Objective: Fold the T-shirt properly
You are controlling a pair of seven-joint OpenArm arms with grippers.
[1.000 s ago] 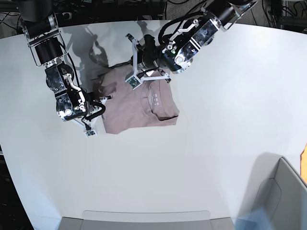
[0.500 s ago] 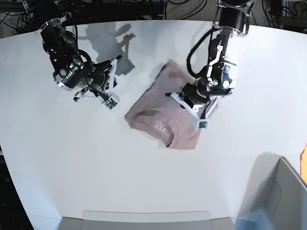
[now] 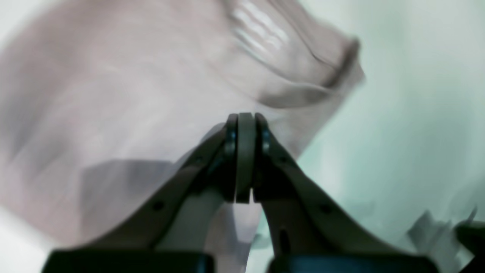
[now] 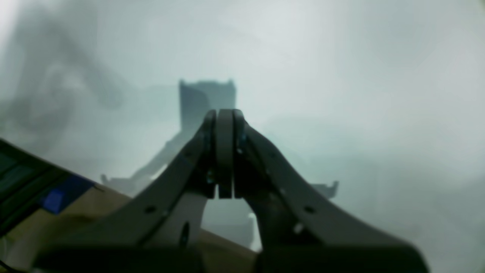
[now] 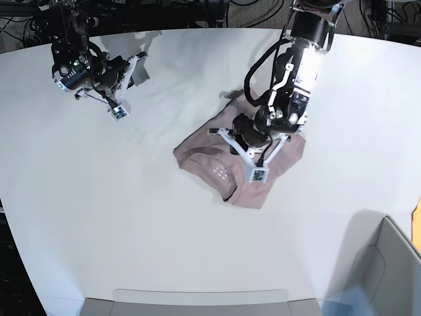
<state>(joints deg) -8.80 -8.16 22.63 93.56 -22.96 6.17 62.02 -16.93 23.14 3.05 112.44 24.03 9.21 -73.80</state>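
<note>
White table [image 5: 164, 250] bears the crumpled T-shirt [image 5: 217, 155].

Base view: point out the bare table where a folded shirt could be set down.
The widest bare patch of the table lies in front of the T-shirt, toward the near edge. More lies between the shirt and the right end effector. It is crowded around the shirt's right half, where the left end effector hangs over the cloth.

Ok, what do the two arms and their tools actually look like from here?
Both arms are black and silver with black cables looped along them. Each tool, left tool and right tool, has a pale frame with a small green tag at the tip. Close up, the fingers are dark grey and curved.
</note>
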